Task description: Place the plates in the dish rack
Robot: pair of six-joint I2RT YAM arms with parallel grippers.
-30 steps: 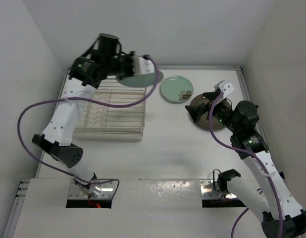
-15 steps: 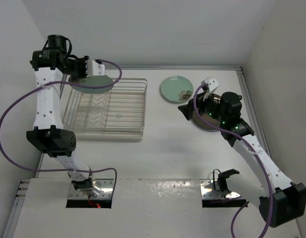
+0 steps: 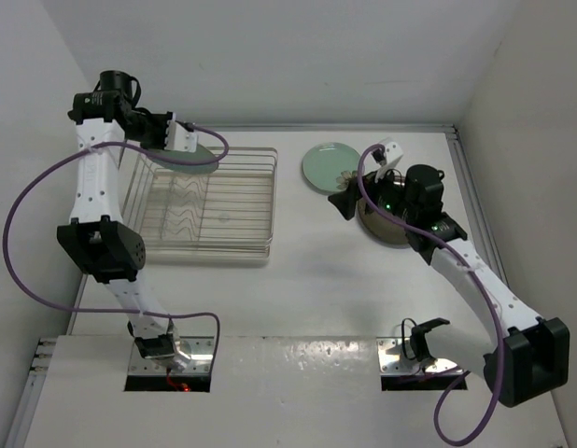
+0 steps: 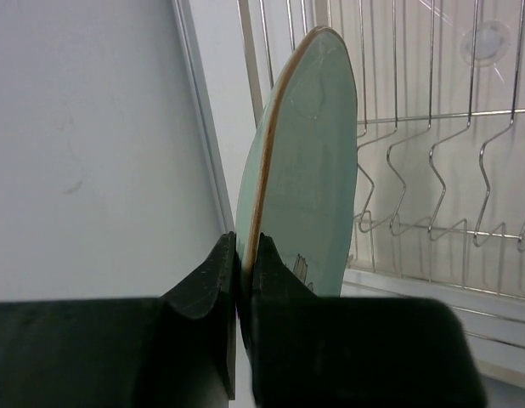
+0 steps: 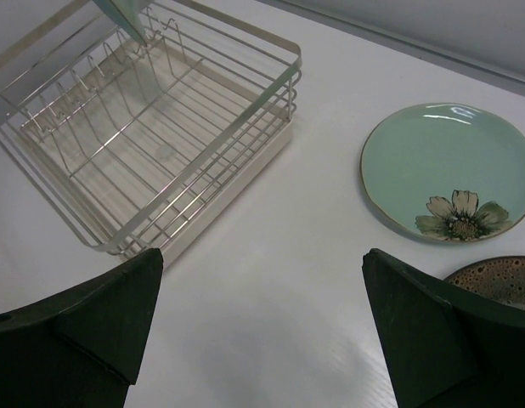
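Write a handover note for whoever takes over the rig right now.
The left pincer is shut on a mint-green plate, held on edge above the dish rack at its far left end, not yet let go.
The right pincer is open and empty, above the table.
The second mint-green plate and the brown plate lie flat right of the rack.
Done: none slotted. Left: seat this plate, then load the other two.

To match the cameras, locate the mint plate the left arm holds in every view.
Top external: mint plate upper left, above the dish rack far-left corner.
Left wrist: centre, edge-on, clamped.
Right wrist: sliver at top edge.
Shared landmark: the dish rack.
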